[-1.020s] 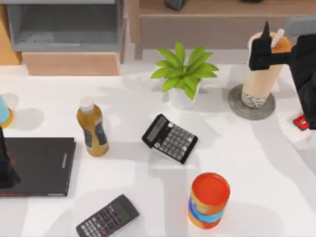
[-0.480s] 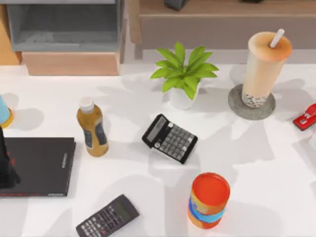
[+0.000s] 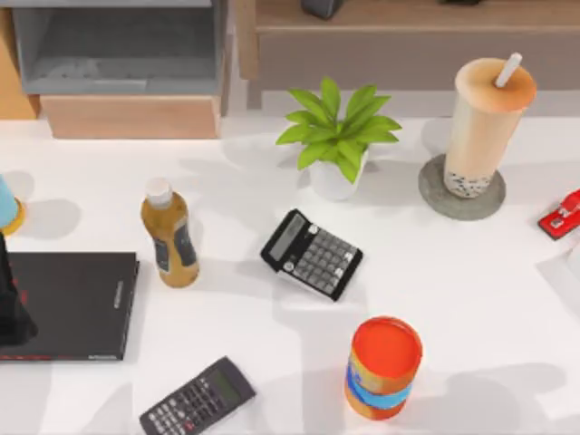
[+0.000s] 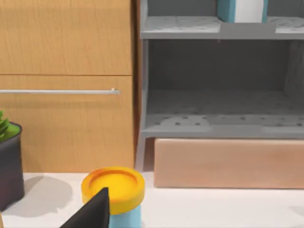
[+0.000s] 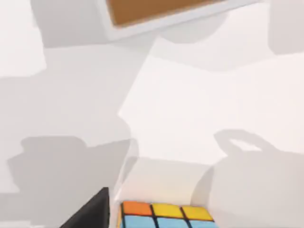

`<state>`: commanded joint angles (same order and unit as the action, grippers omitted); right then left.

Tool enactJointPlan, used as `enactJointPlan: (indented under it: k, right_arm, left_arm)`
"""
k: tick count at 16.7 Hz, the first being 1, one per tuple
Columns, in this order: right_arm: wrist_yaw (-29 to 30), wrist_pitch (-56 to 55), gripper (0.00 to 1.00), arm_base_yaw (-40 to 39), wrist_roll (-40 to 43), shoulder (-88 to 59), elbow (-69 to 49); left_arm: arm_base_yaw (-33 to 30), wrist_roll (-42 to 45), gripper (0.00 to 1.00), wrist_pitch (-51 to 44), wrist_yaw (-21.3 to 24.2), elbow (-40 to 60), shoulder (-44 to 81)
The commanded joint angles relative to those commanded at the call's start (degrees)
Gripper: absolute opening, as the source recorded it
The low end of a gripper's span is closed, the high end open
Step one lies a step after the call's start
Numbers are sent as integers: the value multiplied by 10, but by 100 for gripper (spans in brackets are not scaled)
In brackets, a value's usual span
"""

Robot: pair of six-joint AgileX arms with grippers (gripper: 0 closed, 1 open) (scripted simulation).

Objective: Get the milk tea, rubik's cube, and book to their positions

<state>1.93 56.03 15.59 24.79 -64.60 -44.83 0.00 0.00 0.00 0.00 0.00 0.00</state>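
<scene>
The milk tea (image 3: 485, 113), a tall peach-beige cup with dark pearls and a white straw, stands upright on a round grey coaster (image 3: 433, 198) at the back right, with no gripper near it. In the right wrist view the rubik's cube (image 5: 164, 216) shows orange, yellow and blue squares on the white table, close beside my right gripper (image 5: 90, 214). The book (image 4: 226, 9), teal-blue with white page edges, stands on the upper level of a grey shelf (image 4: 180, 27). My left gripper (image 3: 11, 308) hangs at the far left over a flat black book (image 3: 77, 304).
A potted plant (image 3: 337, 136), an amber bottle (image 3: 169, 234), two calculators (image 3: 311, 254) (image 3: 198, 399), an orange-and-blue can (image 3: 384, 367) and a red stapler (image 3: 562, 216) stand about the table. A yellow-lidded blue tub (image 4: 113, 189) sits before the shelf.
My right arm has drawn away from the milk tea and left the top view to the right. The cup stays on its coaster. The left arm has not moved.
</scene>
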Motion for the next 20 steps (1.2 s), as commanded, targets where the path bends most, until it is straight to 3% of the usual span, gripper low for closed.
enactJointPlan:
  k: [4, 10, 14, 20]
  right_arm:
    - [-16, 115, 100, 73, -1, 25, 25]
    - [-18, 137, 100, 91, -2, 28, 33]
    - [-18, 113, 100, 89, -4, 20, 51]
    - [-18, -15, 100, 88, -5, -12, 143]
  left_arm:
    - [0, 0, 100, 0, 0, 0, 0]
    - [0, 0, 100, 0, 0, 0, 0]
    - [0, 0, 100, 0, 0, 0, 0]
    - [0, 0, 100, 0, 0, 0, 0]
